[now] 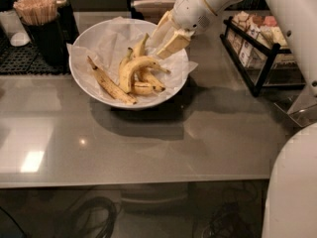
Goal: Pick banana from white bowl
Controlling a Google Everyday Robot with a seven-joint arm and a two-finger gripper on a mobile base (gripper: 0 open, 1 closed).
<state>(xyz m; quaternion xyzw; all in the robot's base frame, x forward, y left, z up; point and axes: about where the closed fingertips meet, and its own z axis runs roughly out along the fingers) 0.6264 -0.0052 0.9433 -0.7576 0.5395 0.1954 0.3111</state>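
Hovering end effector (156, 50) above white bowl (83, 79), banana (134, 67) beside, seemingly untouched

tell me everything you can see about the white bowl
The white bowl is wide, shallow and round, smooth like ceramic, and stands upright on the grey counter. Crinkled white paper lines it and pokes out past the rim. A few bananas lie heaped in its middle. The gripper, open, hangs over the bowl's right inner side.

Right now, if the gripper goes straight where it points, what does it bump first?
Probably the plump, curved yellow banana in the wide white bowl; the gripper hanging over it points there.
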